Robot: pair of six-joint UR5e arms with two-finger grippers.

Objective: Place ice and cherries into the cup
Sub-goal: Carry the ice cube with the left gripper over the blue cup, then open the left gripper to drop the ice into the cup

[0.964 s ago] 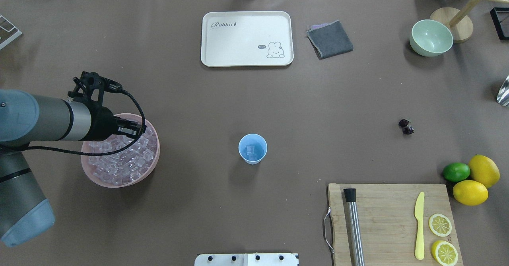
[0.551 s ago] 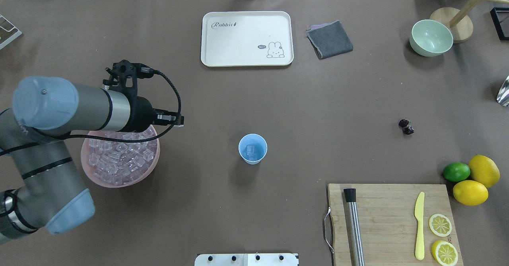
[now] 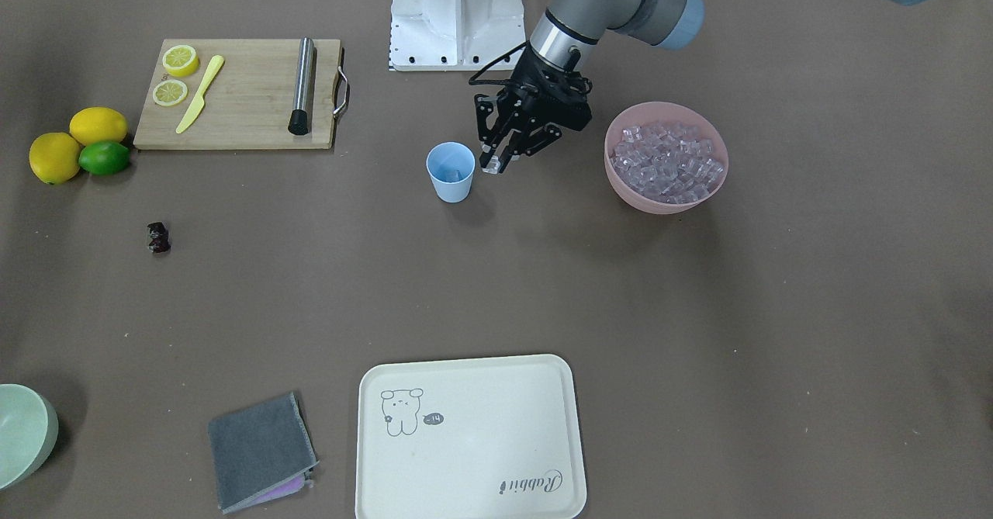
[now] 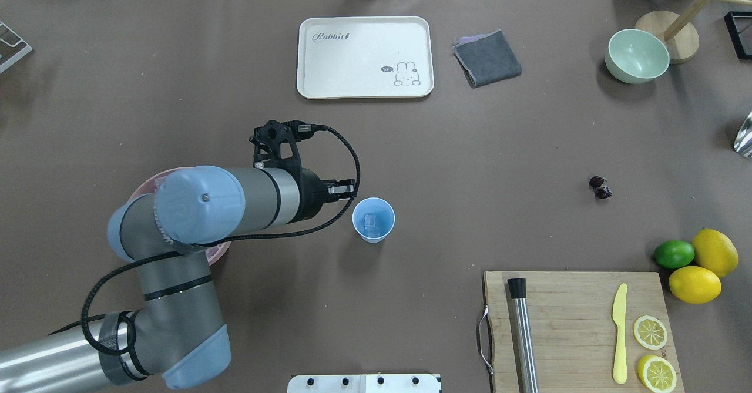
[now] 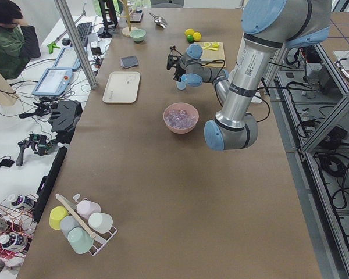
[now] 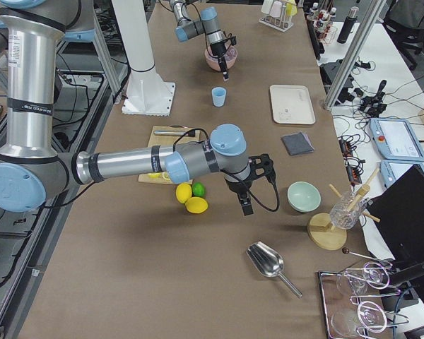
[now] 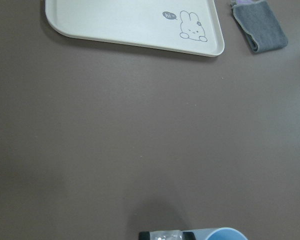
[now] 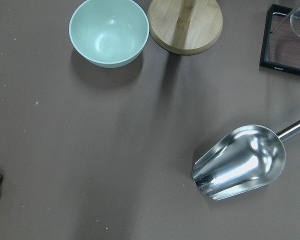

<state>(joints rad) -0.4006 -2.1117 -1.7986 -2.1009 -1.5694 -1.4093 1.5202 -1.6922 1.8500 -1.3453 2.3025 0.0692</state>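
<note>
The light blue cup (image 4: 373, 219) stands mid-table with one ice cube (image 4: 369, 221) inside. My left gripper (image 3: 492, 164) hangs just beside the cup's rim, shut on a clear ice cube (image 3: 491, 167); that cube also shows at the bottom of the left wrist view (image 7: 162, 236). More ice (image 3: 666, 160) fills the pink bowl (image 3: 621, 185). The dark cherries (image 4: 600, 187) lie on the table far to the cup's right. My right gripper (image 6: 246, 206) shows only in the exterior right view, near the lemons; I cannot tell whether it is open or shut.
A cream rabbit tray (image 4: 365, 57) and a grey cloth (image 4: 487, 58) lie at the far side. A pale green bowl (image 4: 637, 56), a metal scoop (image 8: 240, 162), a cutting board (image 4: 576, 328) with knife and lemon slices, two lemons and a lime (image 4: 674, 254) sit right.
My left arm has swung from over the pink ice bowl rightward to the cup's rim. The cup and cherries have not moved.
</note>
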